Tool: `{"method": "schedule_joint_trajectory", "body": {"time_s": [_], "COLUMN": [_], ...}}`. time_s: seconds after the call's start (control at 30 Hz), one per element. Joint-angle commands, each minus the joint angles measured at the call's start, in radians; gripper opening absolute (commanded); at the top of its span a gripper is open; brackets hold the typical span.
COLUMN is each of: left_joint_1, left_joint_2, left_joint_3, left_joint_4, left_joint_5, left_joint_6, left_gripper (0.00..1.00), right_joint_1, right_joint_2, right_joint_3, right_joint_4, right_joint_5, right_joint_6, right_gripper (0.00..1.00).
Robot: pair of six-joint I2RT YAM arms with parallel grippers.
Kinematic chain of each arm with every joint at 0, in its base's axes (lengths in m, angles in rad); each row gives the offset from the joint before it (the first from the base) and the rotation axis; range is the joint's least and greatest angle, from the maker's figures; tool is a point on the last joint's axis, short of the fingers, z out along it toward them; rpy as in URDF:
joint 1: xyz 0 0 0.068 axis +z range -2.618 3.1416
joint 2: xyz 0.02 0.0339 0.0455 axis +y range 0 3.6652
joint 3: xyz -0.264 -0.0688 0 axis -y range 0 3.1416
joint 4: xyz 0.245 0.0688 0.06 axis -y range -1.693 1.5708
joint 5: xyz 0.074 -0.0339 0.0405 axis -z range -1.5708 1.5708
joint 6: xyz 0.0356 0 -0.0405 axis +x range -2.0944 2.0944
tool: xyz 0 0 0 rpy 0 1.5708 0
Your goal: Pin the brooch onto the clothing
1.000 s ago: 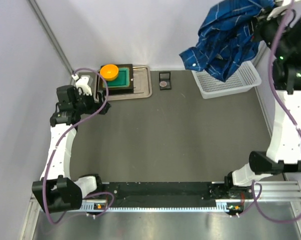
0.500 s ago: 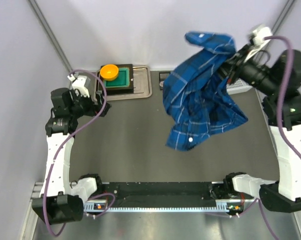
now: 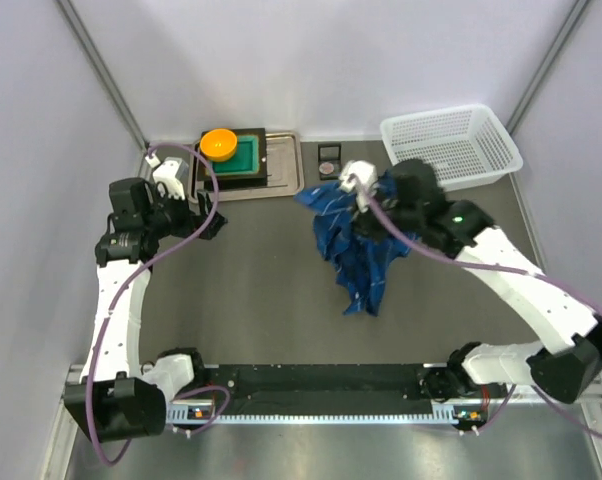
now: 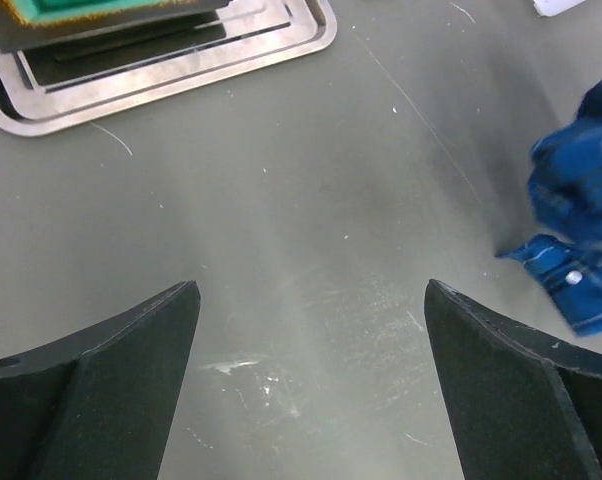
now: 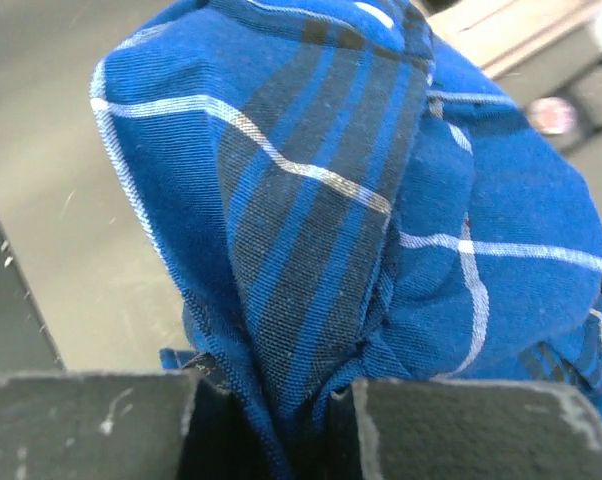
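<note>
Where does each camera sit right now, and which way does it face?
Top external: fixed above and behind the bases, looking down on the table; both arms show, the right end effector holding the bunched shirt.
Left wrist: on the left arm, facing down at table, tray corner and shirt edge; the open left end effector frames the bottom.
Right wrist: on the right arm, close on the shirt pinched between its fingers.
Shared: all three show the shirt.
</note>
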Motion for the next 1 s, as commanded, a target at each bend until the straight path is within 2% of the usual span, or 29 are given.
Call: {"method": "schedule_joint_trajectory", "body": {"time_s": [0.0, 0.03, 0.07, 0.1, 0.17, 0.3, 0.33, 0.4, 0.43, 0.47, 0.5, 0.53, 0.57, 0.67, 0.7, 0.77, 0.8, 0.9, 0.97], "left_joint_1": [0.009, 0.018, 0.018, 0.018, 0.020, 0.015, 0.004, -0.032, -0.096, -0.126, -0.241, -0.290, -0.340, -0.511, -0.578, -0.646, -0.708, -0.799, -0.835], "left_joint_2": [0.023, 0.026, 0.026, 0.023, 0.022, 0.055, 0.075, 0.146, 0.172, 0.222, 0.247, 0.276, 0.336, 0.489, 0.531, 0.653, 0.693, 0.844, 0.931], "left_joint_3": [-0.001, -0.003, -0.006, -0.004, 0.002, 0.028, 0.060, 0.102, 0.140, 0.158, 0.177, 0.215, 0.235, 0.339, 0.374, 0.473, 0.502, 0.583, 0.632], "left_joint_4": [0.017, 0.023, 0.030, 0.036, 0.043, 0.015, -0.004, -0.035, -0.048, -0.052, -0.053, -0.059, -0.064, -0.104, -0.122, -0.163, -0.168, -0.213, -0.257], "left_joint_5": [0.016, 0.031, 0.047, 0.062, 0.090, 0.220, 0.290, 0.317, 0.314, 0.273, 0.241, 0.210, 0.140, 0.047, 0.041, 0.007, -0.055, -0.163, -0.204], "left_joint_6": [-0.069, -0.075, -0.074, -0.066, -0.054, 0.084, 0.110, 0.171, 0.187, 0.201, 0.227, 0.242, 0.277, 0.328, 0.340, 0.357, 0.353, 0.367, 0.390], "left_gripper": [0.99, 0.99, 0.99, 0.99, 0.99, 0.99, 0.99, 0.99, 0.99, 0.99, 0.99, 0.99, 0.99, 0.99, 0.99, 0.98, 0.98, 0.98, 0.85], "right_joint_1": [0.163, 0.167, 0.169, 0.168, 0.160, 0.070, 0.010, -0.073, -0.169, -0.214, -0.251, -0.335, -0.366, -0.479, -0.498, -0.541, -0.550, -0.578, -0.583], "right_joint_2": [0.148, 0.185, 0.260, 0.285, 0.302, 0.204, 0.189, 0.141, 0.130, 0.124, 0.115, 0.110, 0.106, 0.095, 0.095, 0.087, 0.086, 0.069, 0.052], "right_joint_3": [0.043, 0.081, 0.118, 0.182, 0.218, 0.137, 0.122, 0.073, 0.056, 0.022, 0.005, -0.012, -0.045, -0.095, -0.102, -0.122, -0.125, -0.142, -0.153], "right_joint_4": [0.033, 0.001, -0.063, -0.088, -0.142, -0.142, -0.144, -0.142, -0.142, -0.145, -0.145, -0.145, -0.147, -0.147, -0.147, -0.148, -0.148, -0.150, -0.157], "right_joint_5": [0.027, -0.033, -0.124, -0.147, -0.155, -0.190, -0.197, -0.225, -0.263, -0.282, -0.292, -0.311, -0.323, -0.357, -0.359, -0.369, -0.368, -0.372, -0.363], "right_joint_6": [0.037, 0.065, 0.097, 0.137, 0.123, 0.074, 0.082, 0.106, 0.117, 0.128, 0.146, 0.155, 0.162, 0.183, 0.191, 0.201, 0.205, 0.206, 0.199], "right_gripper": [0.38, 0.57, 0.70, 0.86, 0.98, 0.99, 0.99, 0.99, 0.99, 0.99, 0.99, 0.99, 0.99, 0.99, 0.99, 0.99, 0.99, 0.99, 0.99]}}
